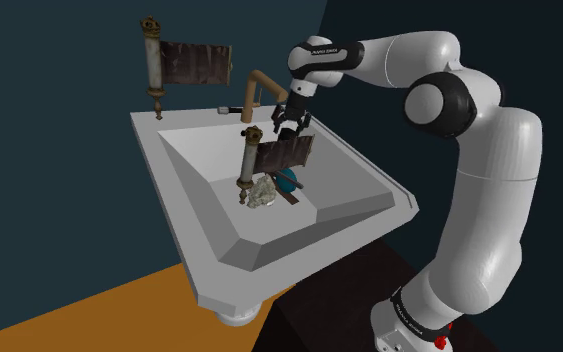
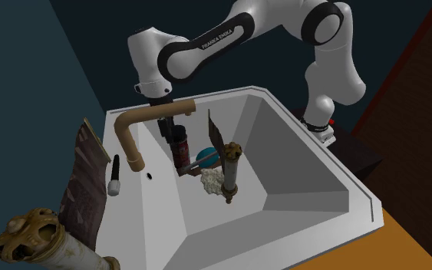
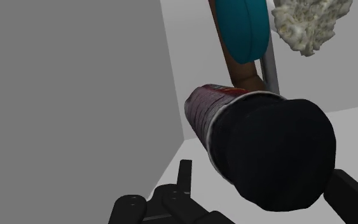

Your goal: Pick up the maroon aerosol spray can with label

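Note:
The maroon spray can with a black cap stands roughly upright at the back of the white sink, under the brown faucet. My gripper is right above it, fingers pointing down. In the wrist view the can's labelled maroon body and big black cap lie between the fingers of my gripper. The cap is against one finger, and a small gap separates it from the other finger. The fingers stand wide apart. In the shoulder view my gripper hangs over the basin's back.
A scroll on a brass rod stands in the basin next to a teal object and a whitish lump. Another scroll stands behind the sink. A black-and-white handle lies on the rim.

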`<state>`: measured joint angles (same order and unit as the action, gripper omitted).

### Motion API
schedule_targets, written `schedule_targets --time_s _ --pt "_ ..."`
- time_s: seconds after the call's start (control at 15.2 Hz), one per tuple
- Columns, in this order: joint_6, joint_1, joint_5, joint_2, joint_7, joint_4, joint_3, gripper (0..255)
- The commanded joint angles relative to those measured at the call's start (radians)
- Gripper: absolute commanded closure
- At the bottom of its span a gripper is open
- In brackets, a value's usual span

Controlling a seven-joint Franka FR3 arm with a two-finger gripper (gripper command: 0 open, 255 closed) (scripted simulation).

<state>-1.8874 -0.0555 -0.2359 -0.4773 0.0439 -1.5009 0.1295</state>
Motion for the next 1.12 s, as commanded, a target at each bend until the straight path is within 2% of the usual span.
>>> schedule_targets --time_s 0.0,0.07,0.13,0.73,1.06 --pt "-0.017 0.001 -0.002 -0.006 -0.002 -0.01 -0.001 0" --pt "-0.017 0.001 -0.002 -0.007 -0.002 -0.01 -0.001 0" --pt "-0.017 0.0 -0.002 -0.004 -0.003 -0.013 -0.001 255" --pt "-0.017 0.001 -0.002 -0.007 -0.002 -0.01 -0.001 255" --pt "0.04 0.0 0.004 0.011 0.009 0.031 0.001 255"
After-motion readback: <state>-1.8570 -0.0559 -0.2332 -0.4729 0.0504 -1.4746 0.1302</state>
